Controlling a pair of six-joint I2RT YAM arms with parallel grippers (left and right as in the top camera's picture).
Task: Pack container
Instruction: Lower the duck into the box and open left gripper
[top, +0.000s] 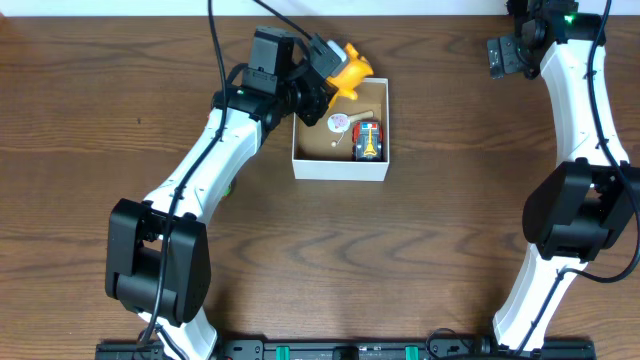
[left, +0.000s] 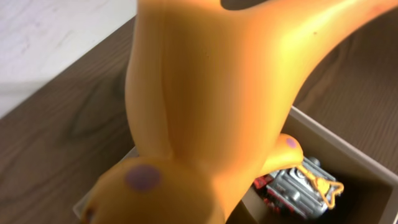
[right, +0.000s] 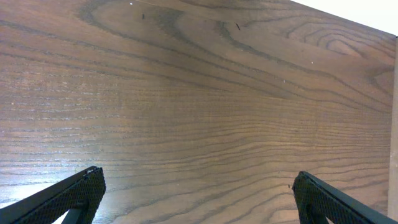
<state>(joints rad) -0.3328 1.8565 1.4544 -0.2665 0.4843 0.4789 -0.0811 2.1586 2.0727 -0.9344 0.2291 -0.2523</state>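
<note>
Left tool (top: 330, 70) pinches a yellow toy (top: 353, 68) just over the far rim of the container (top: 340, 168), which sits on the desk (top: 450, 200) holding a red car (top: 368, 140). Right tool (top: 500, 55) hangs spread, well apart, far right.

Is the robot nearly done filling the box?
Partly. A toy car and a small round thing already lie in the container. The left gripper holds an orange toy over its far edge. Left to do: lower it in, let go, then pack what is still on the desk. The right gripper sits open, empty.
</note>
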